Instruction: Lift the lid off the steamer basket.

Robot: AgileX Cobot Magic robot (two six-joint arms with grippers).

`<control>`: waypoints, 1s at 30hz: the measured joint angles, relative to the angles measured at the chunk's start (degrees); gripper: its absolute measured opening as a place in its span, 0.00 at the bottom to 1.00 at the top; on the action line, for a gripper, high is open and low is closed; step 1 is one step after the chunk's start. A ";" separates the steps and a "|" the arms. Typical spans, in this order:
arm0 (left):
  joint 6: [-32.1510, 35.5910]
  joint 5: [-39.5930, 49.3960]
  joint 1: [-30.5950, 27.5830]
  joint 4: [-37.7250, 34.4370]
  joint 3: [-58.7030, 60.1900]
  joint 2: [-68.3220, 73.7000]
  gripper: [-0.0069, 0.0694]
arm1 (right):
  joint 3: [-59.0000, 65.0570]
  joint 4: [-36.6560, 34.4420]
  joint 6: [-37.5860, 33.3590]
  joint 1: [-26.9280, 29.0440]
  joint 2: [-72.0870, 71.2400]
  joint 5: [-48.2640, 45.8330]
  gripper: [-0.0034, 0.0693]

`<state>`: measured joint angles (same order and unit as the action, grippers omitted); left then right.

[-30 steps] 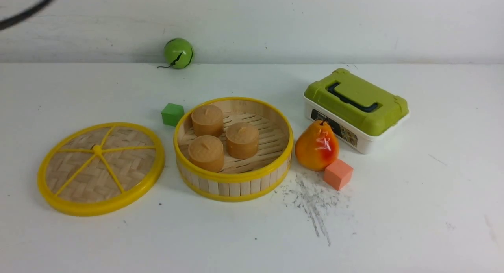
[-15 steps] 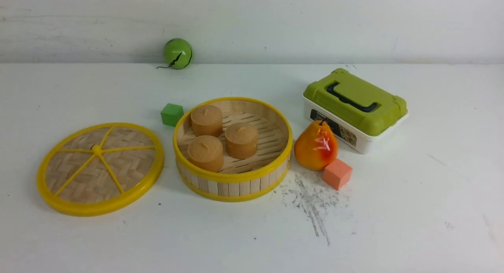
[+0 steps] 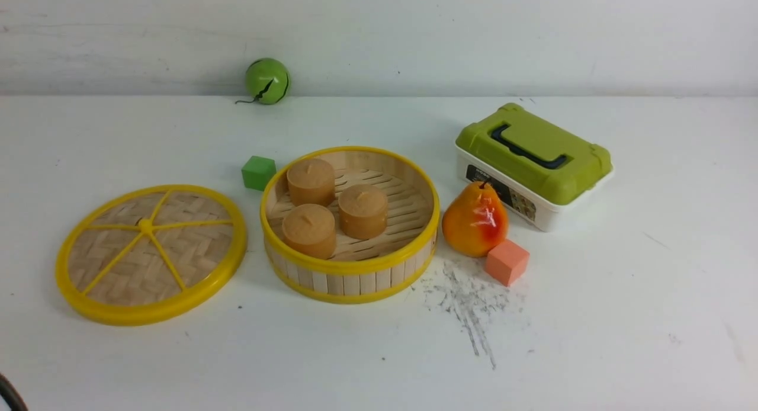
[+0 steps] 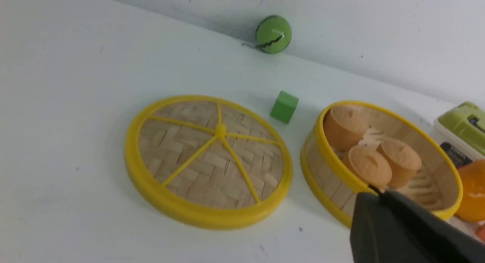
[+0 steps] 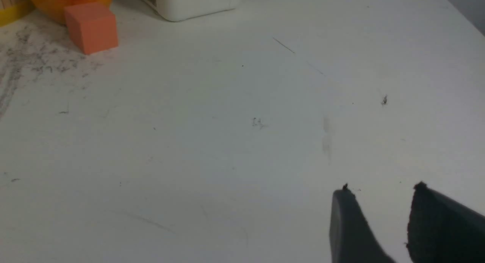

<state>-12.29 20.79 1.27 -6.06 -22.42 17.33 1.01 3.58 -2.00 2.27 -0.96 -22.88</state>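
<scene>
Lowering the left arm, left jaws together, right jaws apart, you are risking knocking the lid [image 3: 151, 254] lying nine o'clock of the steamer basket [image 3: 349, 281].

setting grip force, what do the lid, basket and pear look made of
Lid: matte woven bamboo strips, herringbone weave, in a smooth yellow rim and spokes, likely plastic. Basket: pale bamboo slats, visible seams, with similar yellow rims. Pear: glossy, sharp highlights, probably plastic or wax; can't be sure.

Matte black tapered end effector fingers [image 5: 439, 232]
</scene>
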 joint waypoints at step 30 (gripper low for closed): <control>-3.21 1.06 0.65 5.06 24.10 -17.80 0.08 | 0.00 0.00 0.00 0.00 0.00 0.00 0.38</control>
<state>-15.50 21.85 1.92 -1.01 1.68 -0.47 1.01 3.58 -2.00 2.27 -0.96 -22.88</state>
